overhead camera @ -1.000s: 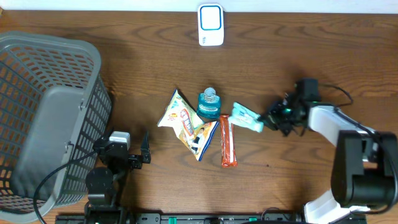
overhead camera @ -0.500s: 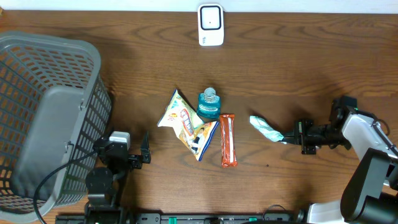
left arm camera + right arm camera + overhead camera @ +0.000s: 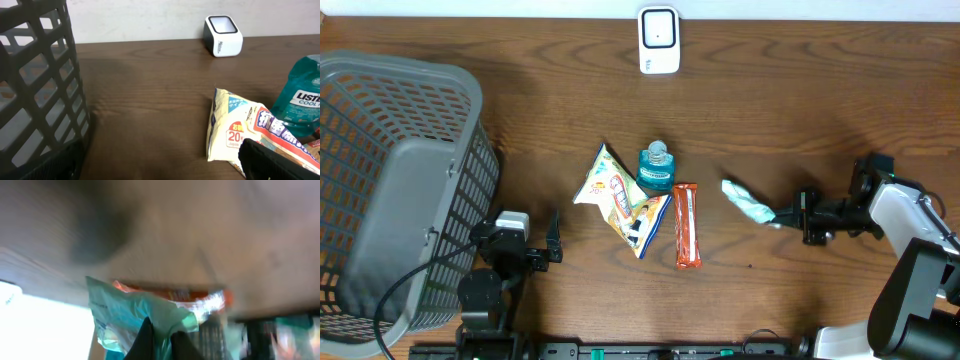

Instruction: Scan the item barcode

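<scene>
My right gripper (image 3: 782,218) is shut on one end of a small teal and white packet (image 3: 745,201), right of the other items. In the right wrist view the crumpled packet (image 3: 131,314) sticks out between my dark fingers (image 3: 145,341), and the picture is blurred. The white barcode scanner (image 3: 659,40) stands at the table's far edge, well away from the packet. My left gripper (image 3: 554,240) hangs open near the front edge, holding nothing. In its wrist view the scanner (image 3: 223,35) shows far ahead.
A grey mesh basket (image 3: 400,190) fills the left side. Mid-table lie a white and yellow bag, a blue mouthwash bottle (image 3: 657,168) and an orange snack bar (image 3: 686,226). The left wrist view shows the bag and the bottle (image 3: 302,102) close by on the right.
My right gripper has pulled the teal packet to the right, away from the bottle and the bar. Over the last half second it barely shifted. The left arm stayed still.
</scene>
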